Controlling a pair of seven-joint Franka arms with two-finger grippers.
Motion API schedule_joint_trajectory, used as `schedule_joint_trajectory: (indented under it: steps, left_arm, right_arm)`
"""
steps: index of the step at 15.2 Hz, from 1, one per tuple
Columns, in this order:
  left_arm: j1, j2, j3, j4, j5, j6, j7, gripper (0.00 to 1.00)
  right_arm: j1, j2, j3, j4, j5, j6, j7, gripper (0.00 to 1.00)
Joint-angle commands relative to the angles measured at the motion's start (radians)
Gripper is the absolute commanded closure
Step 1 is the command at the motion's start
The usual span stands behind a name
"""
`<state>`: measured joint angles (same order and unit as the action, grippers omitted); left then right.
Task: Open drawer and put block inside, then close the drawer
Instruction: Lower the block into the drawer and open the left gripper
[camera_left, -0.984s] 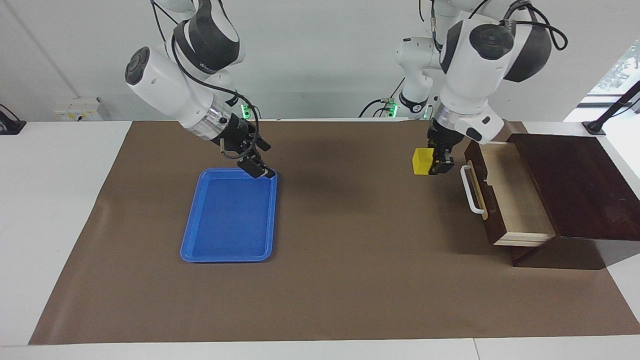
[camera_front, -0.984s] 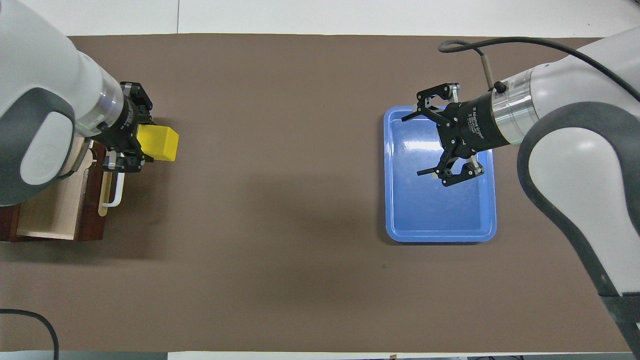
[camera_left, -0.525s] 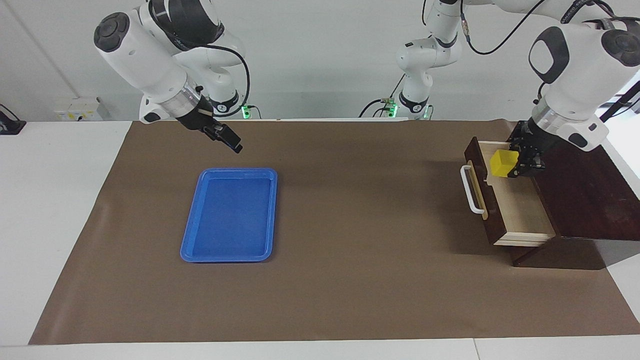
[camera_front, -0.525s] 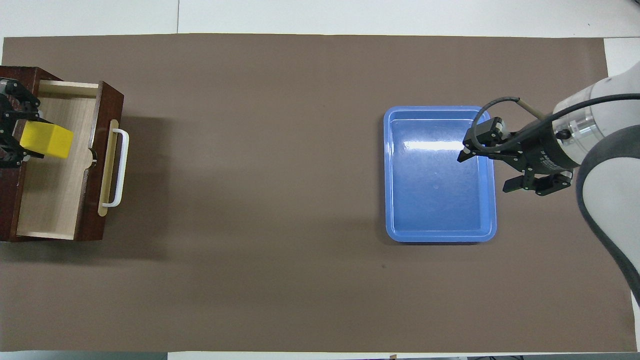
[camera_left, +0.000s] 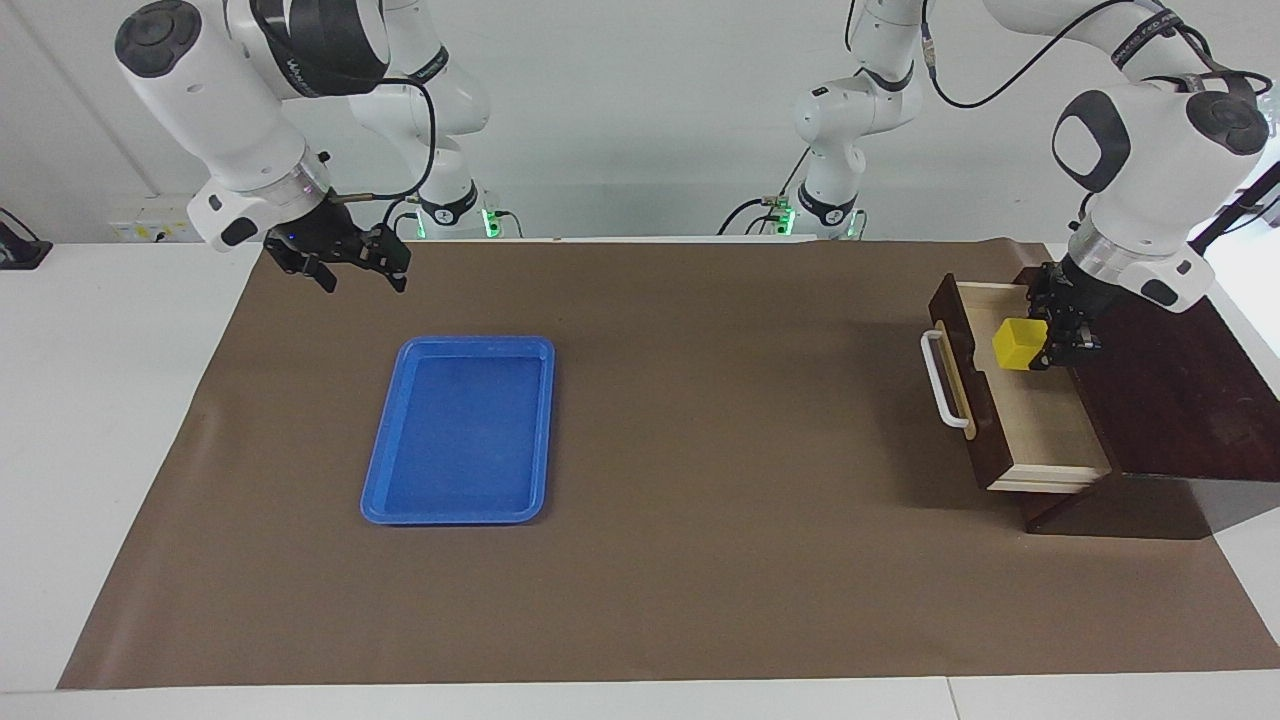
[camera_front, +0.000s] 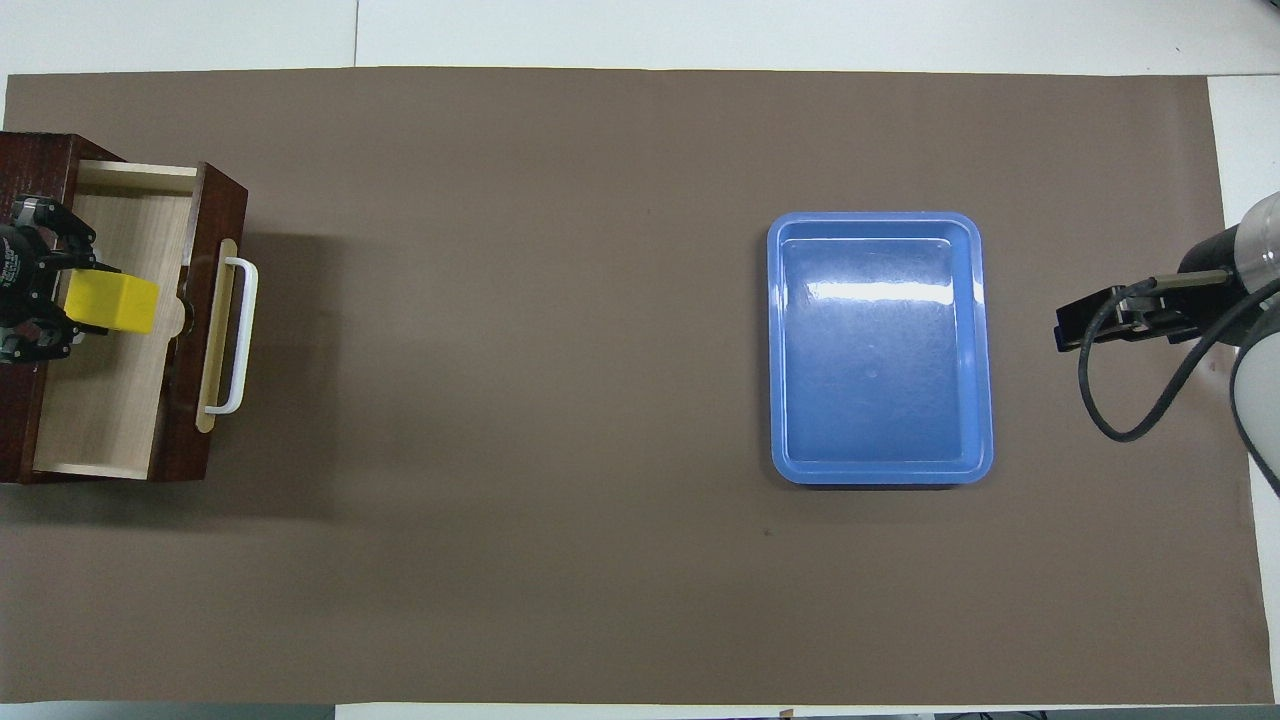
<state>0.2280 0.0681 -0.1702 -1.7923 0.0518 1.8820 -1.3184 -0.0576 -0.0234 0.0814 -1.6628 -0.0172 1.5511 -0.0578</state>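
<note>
Lower now, left claw (camera_left: 1050, 345) grips block (camera_left: 1019, 344) over drawer (camera_left: 1030, 405); right claw (camera_left: 340, 268) spread.

drawer (camera_left: 1040, 425): pale matt wood inside, dark wood front; tray (camera_front: 880, 345): glossy blue plastic; table cover (camera_front: 560, 400): matt brown

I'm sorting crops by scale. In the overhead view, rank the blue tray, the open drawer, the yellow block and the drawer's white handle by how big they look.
1. blue tray
2. drawer, its open part; partly covered by the left gripper
3. white handle
4. yellow block, raised toward the camera, so handle versus block is unsure.
</note>
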Motion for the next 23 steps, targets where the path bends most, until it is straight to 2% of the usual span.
schedule_joint_trajectory:
  steps: [1, 5, 10, 14, 18, 23]
  left_arm:
    - [0.03, -0.007, -0.011, -0.067, 0.0, 0.077, 0.007, 1.0]
    - [0.036, 0.021, -0.011, -0.065, 0.0, 0.085, 0.024, 1.0]
    - [0.036, 0.056, -0.011, -0.067, -0.003, 0.084, 0.024, 1.0]
    - [0.037, 0.053, -0.011, -0.088, -0.003, 0.104, 0.025, 1.0]
    - [0.037, 0.041, -0.011, -0.142, -0.006, 0.157, 0.022, 1.0]
    - [0.05, 0.036, -0.011, -0.154, -0.006, 0.169, 0.022, 1.0]
  right_arm:
    - [-0.008, 0.022, 0.015, 0.098, -0.041, -0.098, -0.063, 0.0]
    - [-0.025, 0.045, 0.015, 0.181, 0.002, -0.2, -0.033, 0.0]
    - [-0.037, 0.043, 0.015, 0.158, 0.017, -0.192, 0.03, 0.0]
    - [-0.039, 0.045, 0.014, 0.137, 0.003, -0.16, 0.03, 0.0]
    - [-0.039, 0.057, 0.012, 0.159, 0.006, -0.161, 0.029, 0.0]
    - [-0.039, 0.048, 0.011, 0.167, 0.008, -0.174, 0.03, 0.0]
